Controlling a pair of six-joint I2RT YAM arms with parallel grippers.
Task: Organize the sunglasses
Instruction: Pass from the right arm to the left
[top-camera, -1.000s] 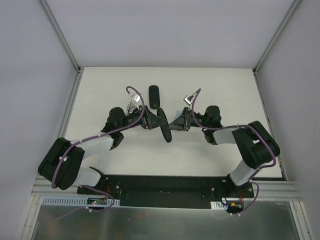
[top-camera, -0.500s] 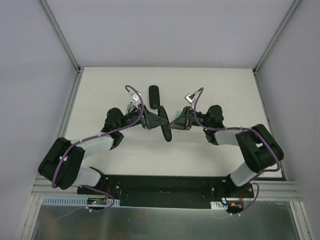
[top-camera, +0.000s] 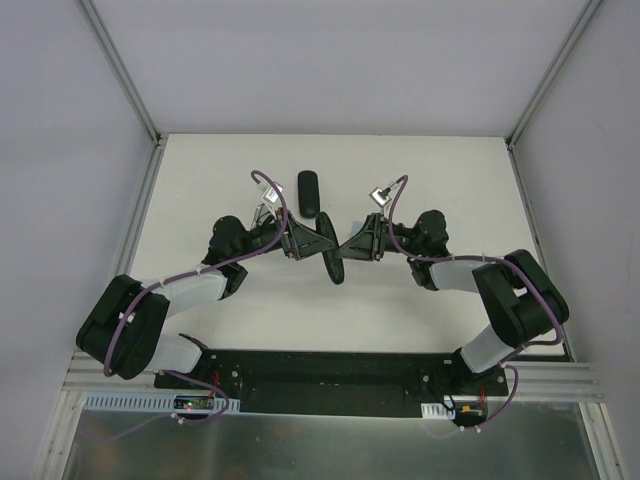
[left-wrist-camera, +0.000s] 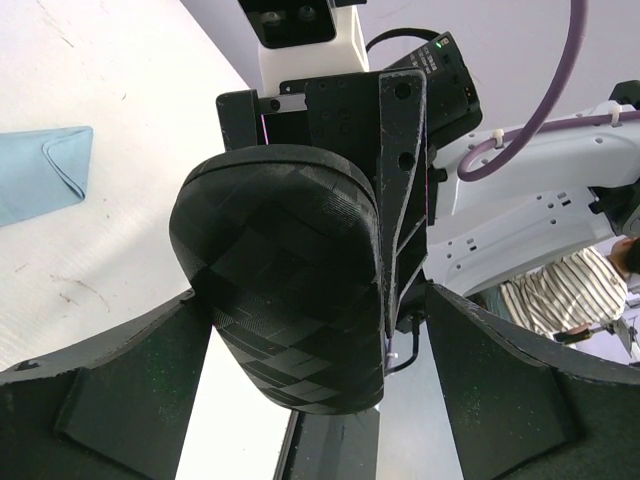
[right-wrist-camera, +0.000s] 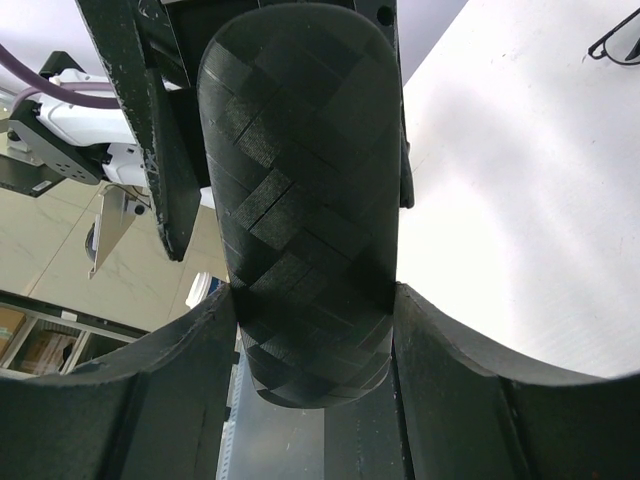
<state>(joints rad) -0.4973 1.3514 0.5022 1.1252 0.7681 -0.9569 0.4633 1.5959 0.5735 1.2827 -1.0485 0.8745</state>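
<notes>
The right gripper clamps a shut black oval case, with both pads pressed on its sides. The left gripper straddles the same case. Its fingers are still closing and do not grip the case yet. The case is held over mid-table, well apart from the walls. A second case lies just beyond it. The wire-framed sunglasses lie on the table apart from the held case, cut off at the frame edge. A blue cloth lies beside the right arm.
</notes>
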